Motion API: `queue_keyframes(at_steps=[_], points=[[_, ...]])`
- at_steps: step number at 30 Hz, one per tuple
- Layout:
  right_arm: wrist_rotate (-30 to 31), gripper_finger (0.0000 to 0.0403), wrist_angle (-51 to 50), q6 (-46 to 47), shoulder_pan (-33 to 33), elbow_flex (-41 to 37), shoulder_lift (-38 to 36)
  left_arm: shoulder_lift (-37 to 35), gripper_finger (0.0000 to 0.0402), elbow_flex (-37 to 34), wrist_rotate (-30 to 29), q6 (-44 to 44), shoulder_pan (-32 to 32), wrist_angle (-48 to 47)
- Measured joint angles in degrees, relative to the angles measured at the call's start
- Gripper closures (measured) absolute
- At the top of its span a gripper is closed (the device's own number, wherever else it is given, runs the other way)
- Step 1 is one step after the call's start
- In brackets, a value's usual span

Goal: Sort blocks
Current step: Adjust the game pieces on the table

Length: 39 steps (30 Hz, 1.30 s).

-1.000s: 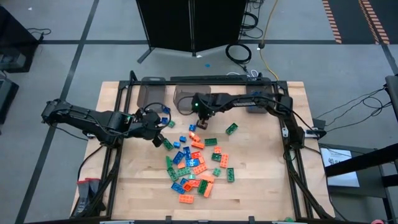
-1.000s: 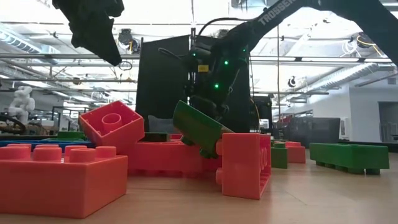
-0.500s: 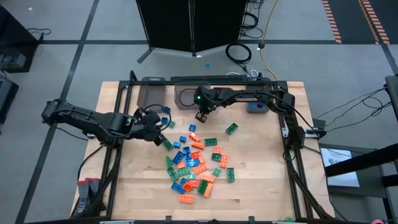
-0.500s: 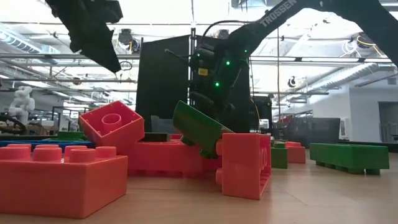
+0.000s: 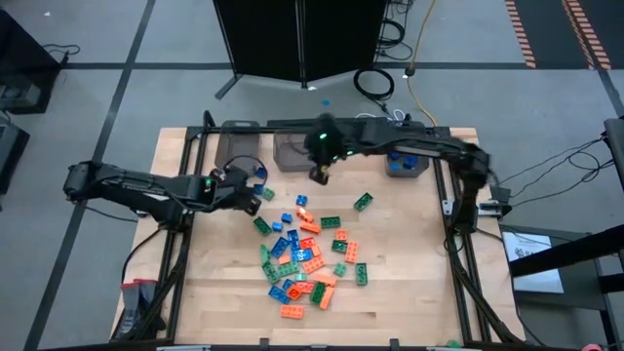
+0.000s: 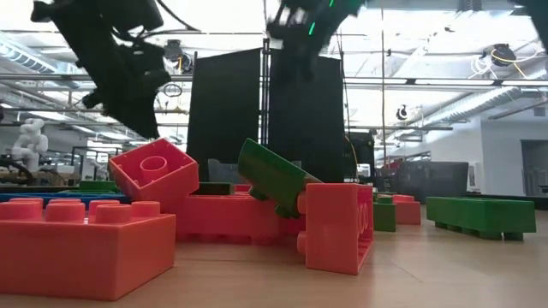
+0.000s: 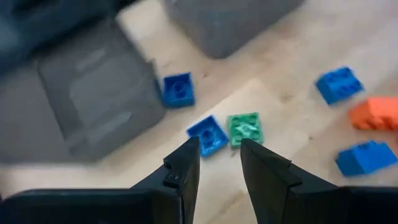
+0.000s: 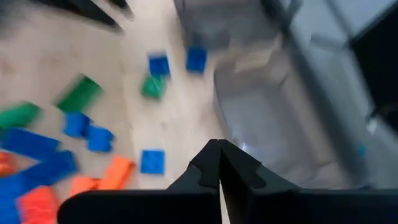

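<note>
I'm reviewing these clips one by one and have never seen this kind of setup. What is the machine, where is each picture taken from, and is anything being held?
It is a robot with two dark arms at a wooden table. One picture looks straight down from above, one looks level across the tabletop, and two come from cameras on the arms' wrists. Small orange, green and blue blocks lie scattered mid-table, and three grey bins stand along the far edge. The left gripper hovers low near a blue block and a green block, its fingers parted with nothing between them. The right gripper is raised beside the middle bin, fingers shut together; I see no block in it.
</note>
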Motion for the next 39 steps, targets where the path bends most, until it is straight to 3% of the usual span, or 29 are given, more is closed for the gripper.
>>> queue_keyframes(at_steps=[5,13,20,30,34,39], points=[[4.12,0.0403,-2.38,-0.83,1.57,0.95,-10.74,2.49,0.0281,-1.20,-0.01,-5.88,3.63,2.80],[14.87,0.0403,-4.47,-0.88,1.74,0.95,-23.27,12.96,0.0294,-1.16,-0.12,-0.30,6.42,19.17],[16.29,0.0403,-9.96,1.50,1.73,0.91,-27.52,20.88,0.0341,-0.89,-0.18,0.24,7.93,18.66],[15.75,0.0403,-13.73,3.23,2.20,0.88,-26.84,25.72,0.0397,-0.77,-6.02,0.14,8.09,16.72],[14.32,0.0403,-13.60,3.23,2.19,0.86,-26.88,27.19,0.0392,-0.66,-2.41,0.06,8.09,18.52],[14.31,0.0403,-13.51,3.08,2.20,0.87,-26.87,27.33,0.0391,-0.79,11.42,0.15,7.27,24.04]])
